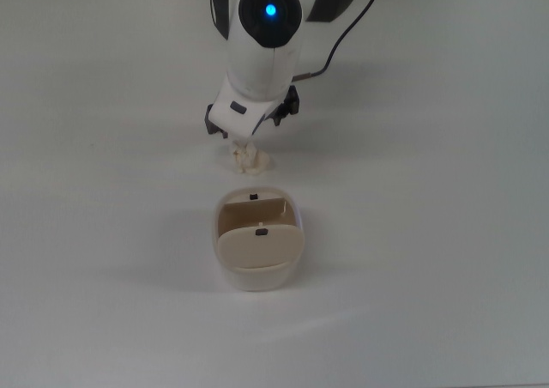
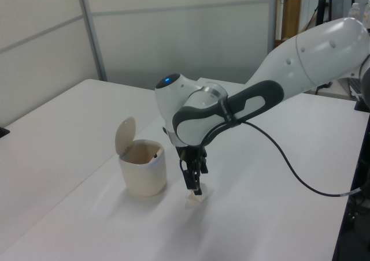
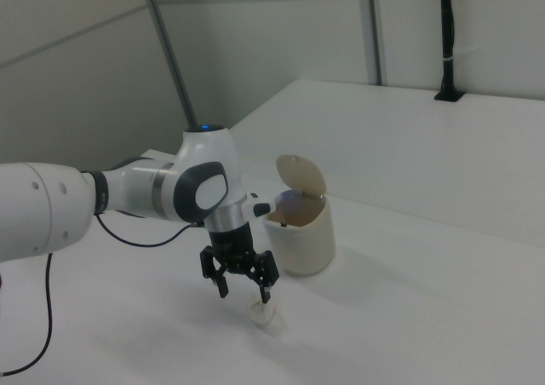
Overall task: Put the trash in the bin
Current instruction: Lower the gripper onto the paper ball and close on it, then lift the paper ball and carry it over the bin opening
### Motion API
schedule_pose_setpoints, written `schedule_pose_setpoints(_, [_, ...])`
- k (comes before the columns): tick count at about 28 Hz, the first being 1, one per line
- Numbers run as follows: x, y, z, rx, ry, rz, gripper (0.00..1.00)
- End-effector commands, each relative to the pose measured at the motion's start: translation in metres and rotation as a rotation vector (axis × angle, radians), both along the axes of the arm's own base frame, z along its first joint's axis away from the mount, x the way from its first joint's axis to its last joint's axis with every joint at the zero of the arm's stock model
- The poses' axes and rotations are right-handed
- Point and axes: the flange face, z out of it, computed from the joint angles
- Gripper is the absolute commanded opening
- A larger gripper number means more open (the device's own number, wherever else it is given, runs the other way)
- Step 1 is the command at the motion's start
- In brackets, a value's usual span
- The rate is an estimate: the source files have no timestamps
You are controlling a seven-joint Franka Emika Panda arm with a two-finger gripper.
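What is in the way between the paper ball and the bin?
Nothing visible. The trash lies on bare table beside the bin, apart from it. The bin's flap is tipped up, so its tan inside shows. The open gripper hangs right over the trash.
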Motion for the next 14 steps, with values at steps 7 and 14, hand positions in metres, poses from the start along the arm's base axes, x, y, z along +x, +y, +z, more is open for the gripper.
schedule_pose_setpoints(7, [0.009, -0.001, -0.042, -0.055, -0.014, 0.009, 0.59])
schedule_pose_setpoints(14, [0.009, -0.001, -0.041, -0.054, -0.015, 0.009, 0.33])
